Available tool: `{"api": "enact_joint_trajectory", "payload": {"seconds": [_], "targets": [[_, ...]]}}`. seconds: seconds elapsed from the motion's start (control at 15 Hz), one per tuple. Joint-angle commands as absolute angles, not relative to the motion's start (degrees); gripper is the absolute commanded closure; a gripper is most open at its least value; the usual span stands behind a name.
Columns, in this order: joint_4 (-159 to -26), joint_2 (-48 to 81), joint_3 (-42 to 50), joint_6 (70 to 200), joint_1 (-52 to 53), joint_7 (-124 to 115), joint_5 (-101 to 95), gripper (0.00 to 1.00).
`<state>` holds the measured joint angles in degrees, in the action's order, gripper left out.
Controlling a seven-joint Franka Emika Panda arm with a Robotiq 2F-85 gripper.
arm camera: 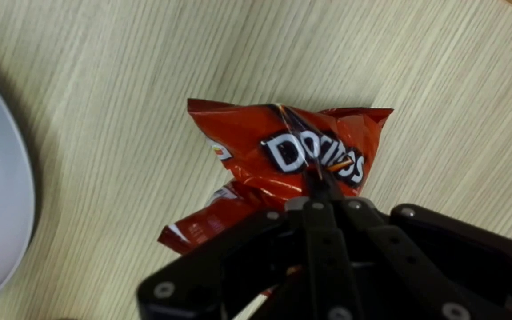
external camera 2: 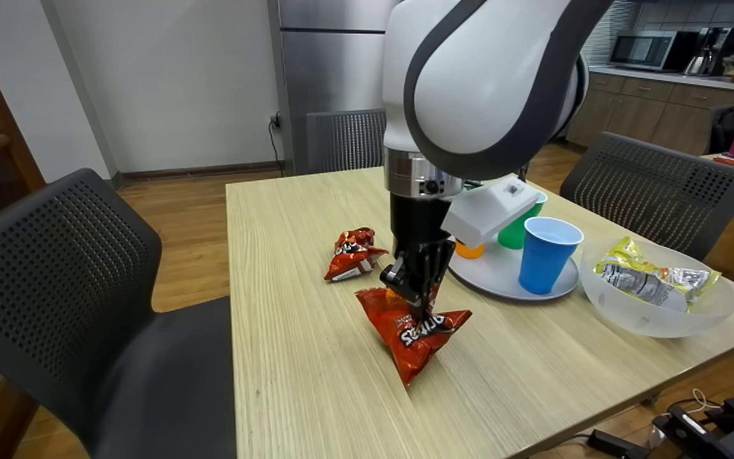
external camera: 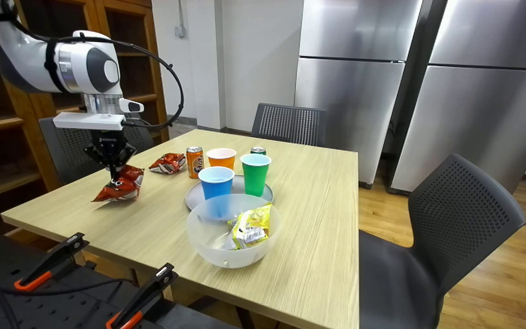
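My gripper (arm camera: pixel 320 180) is shut on a red Doritos bag (arm camera: pixel 242 126), its fingertips pinching a fold of foil beside the printed name. The wrist view shows the bag creased around the tips, its lower part hidden behind the finger links. In both exterior views the gripper (external camera: pixel 115 176) points straight down over the table. The held bag (external camera 2: pixel 399 338) flares out below the fingers; whether it still touches the wood I cannot tell. A second red bag (external camera 2: pixel 352 258) lies close by on the table, near an orange can (external camera: pixel 195 163).
A grey plate (external camera 2: pixel 488 275) carries a blue cup (external camera: pixel 216 183), a green cup (external camera: pixel 255 176) and an orange cup (external camera: pixel 221 158). A green can (external camera: pixel 258 150) stands behind. The frosted bowl (external camera: pixel 231 257) holds yellow packets (external camera: pixel 254 224). Dark chairs (external camera 2: pixel 61 255) surround the table.
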<state>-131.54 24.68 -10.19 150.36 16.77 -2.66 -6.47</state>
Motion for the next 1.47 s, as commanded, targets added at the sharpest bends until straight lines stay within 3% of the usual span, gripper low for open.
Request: {"api": "enact_joint_trajectory", "payload": {"seconds": [0.0, 0.53, 1.4], "targets": [[-136.9, 18.0, -12.4, 150.5, 14.0, 1.4, -4.5, 1.00], [-144.9, 6.7, -14.3, 149.4, 8.0, 14.5, 4.7, 1.00], [-152.0, -7.5, -4.7, 146.0, 4.5, 32.4, 16.7, 1.00]]}}
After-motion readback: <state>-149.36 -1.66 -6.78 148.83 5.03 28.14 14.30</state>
